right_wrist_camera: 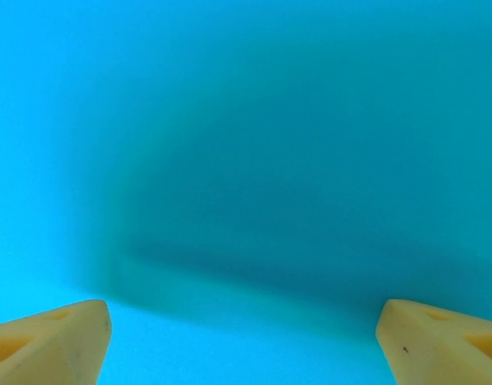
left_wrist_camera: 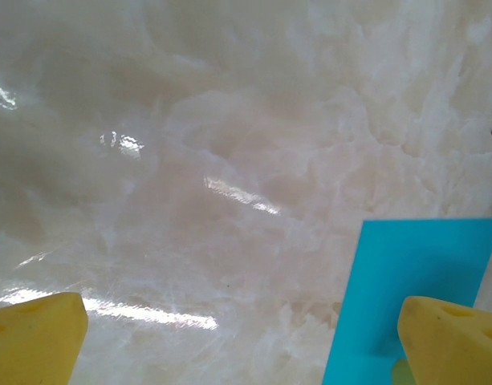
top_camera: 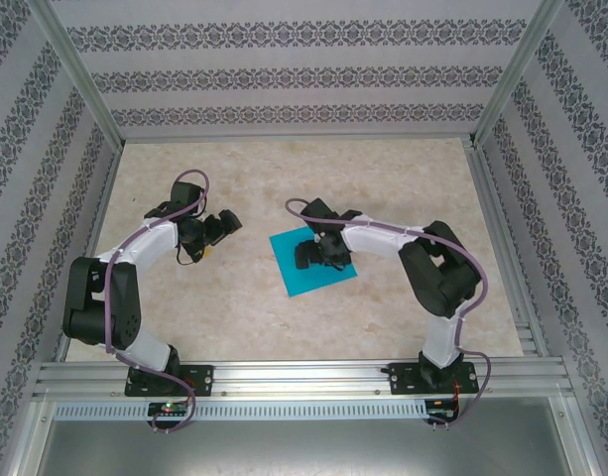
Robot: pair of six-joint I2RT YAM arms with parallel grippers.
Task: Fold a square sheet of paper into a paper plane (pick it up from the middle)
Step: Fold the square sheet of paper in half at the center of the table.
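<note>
Looking down on the marble-patterned table (top_camera: pixel 403 178), we see a pale, glossy top fenced by an aluminium frame (top_camera: pixel 75 79) and patterned walls (top_camera: pixel 284 59). Both arms are bolted to a rail (top_camera: pixel 304 377) along the near edge.

The left arm (top_camera: pixel 110 288) bends up from the near left corner and reaches toward the middle of the table. The right arm (top_camera: pixel 437 268) rises from the near right corner and folds in over the centre.

The square sheet of paper (top_camera: pixel 292 273) lies flat about the middle of the table, turned askew to the table's edges, plain cyan-blue and with no crease that we can make out. In the left wrist view one corner of it enters at the lower right, on the bare marble.

The right gripper (top_camera: pixel 318 253) hangs directly over the sheet, covering part of its far half. In its wrist view the yellow fingers (right_wrist_camera: pixel 45 341) stand wide apart with nothing between them but blue paper and a soft shadow. We cannot tell whether the tips touch the sheet.

The left gripper (top_camera: pixel 222 226) sits beside the sheet's left edge, apart from it, over bare table. Its yellow fingers (left_wrist_camera: pixel 37 337) are spread as well and pinch nothing. The right-hand finger hides a bit of the sheet's corner in that view.
</note>
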